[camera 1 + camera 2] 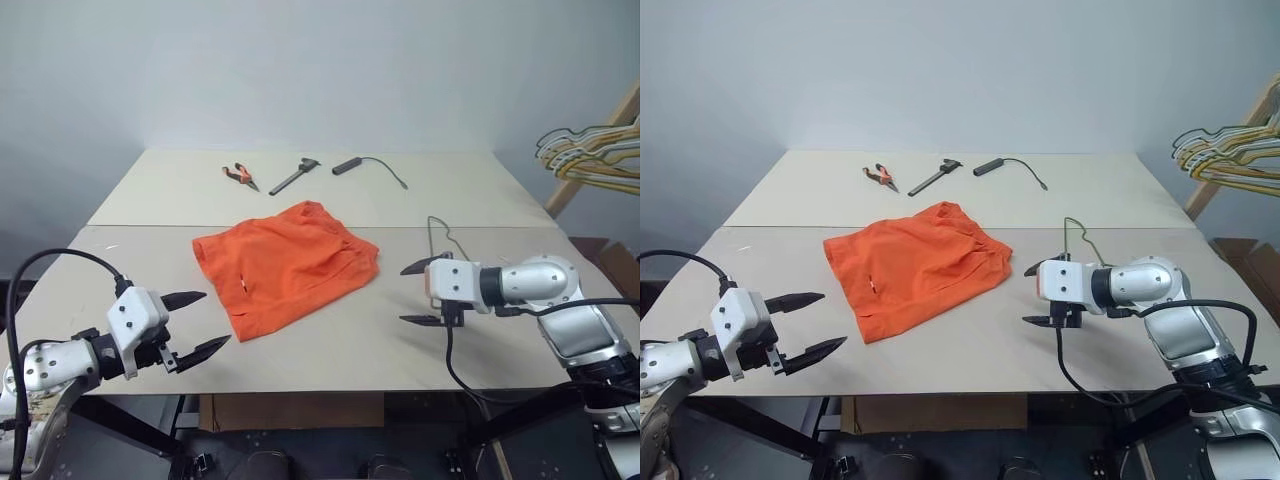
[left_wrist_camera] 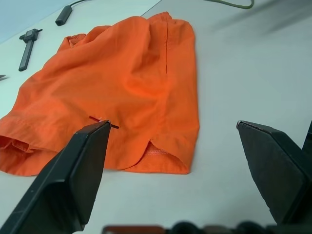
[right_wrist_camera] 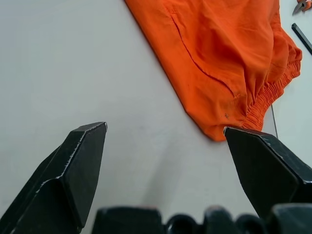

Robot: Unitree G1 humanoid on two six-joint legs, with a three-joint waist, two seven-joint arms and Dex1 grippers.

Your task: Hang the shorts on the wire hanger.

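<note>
left eye view: the shorts [image 1: 285, 266] lie flat mid-counter [image 1: 330, 345], bare surface on both sides. left gripper [image 1: 193, 323] and right gripper [image 1: 423, 293] hover with fingers apart; wire hanger [image 1: 440, 236] lies behind the right gripper.

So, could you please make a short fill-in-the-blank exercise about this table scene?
1. The bright orange fabric shorts lie flat on the ____.
2. The thin grey wire hanger lies beside the ____ gripper.
3. Both the left gripper and the right one are ____.
4. The orange-handled pliers lie at the table's ____ edge.

Missing words: table; right; open; far
</note>
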